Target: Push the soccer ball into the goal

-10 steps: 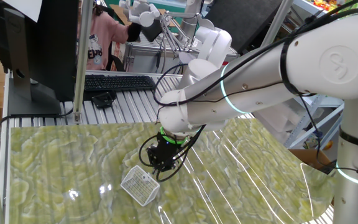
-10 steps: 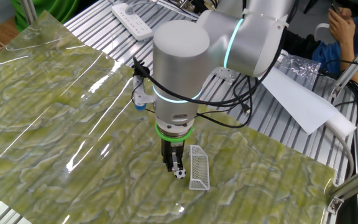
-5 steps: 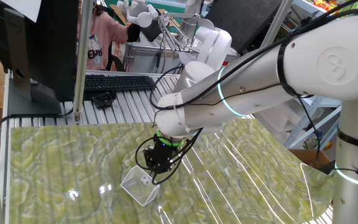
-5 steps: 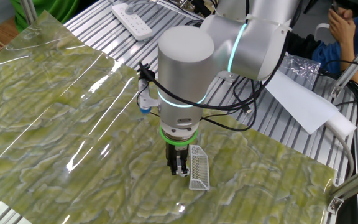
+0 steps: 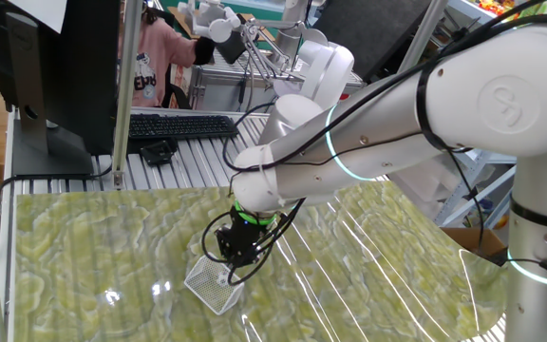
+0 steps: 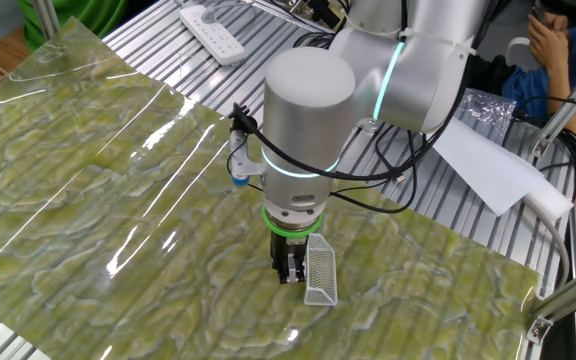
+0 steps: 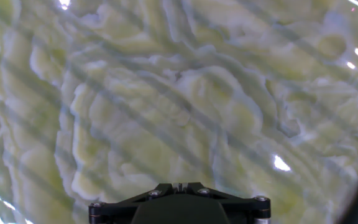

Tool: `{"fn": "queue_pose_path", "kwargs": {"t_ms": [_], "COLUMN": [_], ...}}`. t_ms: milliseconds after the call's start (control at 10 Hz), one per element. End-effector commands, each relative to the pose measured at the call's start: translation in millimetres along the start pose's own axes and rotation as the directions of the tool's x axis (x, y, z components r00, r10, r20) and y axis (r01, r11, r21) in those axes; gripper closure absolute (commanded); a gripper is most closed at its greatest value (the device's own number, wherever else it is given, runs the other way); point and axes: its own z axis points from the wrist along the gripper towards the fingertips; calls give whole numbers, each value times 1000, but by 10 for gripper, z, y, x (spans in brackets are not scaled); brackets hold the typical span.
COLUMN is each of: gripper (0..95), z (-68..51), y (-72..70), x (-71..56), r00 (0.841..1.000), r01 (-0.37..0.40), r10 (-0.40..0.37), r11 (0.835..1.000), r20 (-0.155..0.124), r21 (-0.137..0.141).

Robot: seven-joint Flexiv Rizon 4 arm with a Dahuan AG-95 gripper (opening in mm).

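The goal (image 6: 321,272), a small white wire-mesh net, stands on the green marbled mat (image 6: 88,190); in one fixed view the goal (image 5: 212,285) lies just below the arm's wrist. My gripper (image 6: 289,277) points straight down with its tips at the mat, right against the goal's open left side, fingers together and shut. From the opposite side the gripper (image 5: 231,258) touches the net's upper edge. The soccer ball shows through the goal's mesh. The hand view shows only mat and the gripper (image 7: 178,185) with its black body at the bottom edge.
A keyboard (image 5: 180,125) and a monitor (image 5: 55,66) stand behind the mat on the slatted table. A white power strip (image 6: 213,33) and a sheet of paper (image 6: 478,150) lie past the mat's far edge. A person (image 5: 164,57) stands behind.
The gripper has slid sideways toward the goal and now touches it. The ball, seen at the fingertips a second ago, now shows through the mesh.
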Motion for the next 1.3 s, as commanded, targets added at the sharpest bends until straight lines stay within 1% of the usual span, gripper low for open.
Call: {"fn": "queue_pose_path", "kwargs": {"t_ms": [100,200,300,400,500,600,800,1000,1100,1200,1300], "gripper": [950,950,950,950,950,950,950,950,950,950,950], "z": [4,5,6,8,3,-10,-34,-12,18,23,32], "y": [-4,-6,-6,-7,-13,-26,-59,-96,-124,-131,-149], "x": [0,4,5,1,-15,-40,-100,-137,-138,-132,-97], "r00": [1000,1000,1000,1000,1000,999,999,999,999,999,999], "r01": [3,1,-2,-2,10,25,33,36,33,32,25], "r10": [-3,-1,2,1,-11,-26,-34,-37,-34,-33,-27], "r11": [1000,1000,999,999,999,999,998,998,998,998,998], "r20": [16,8,11,23,28,30,24,23,24,23,23], "r21": [21,31,34,44,48,47,49,48,48,48,48]}}
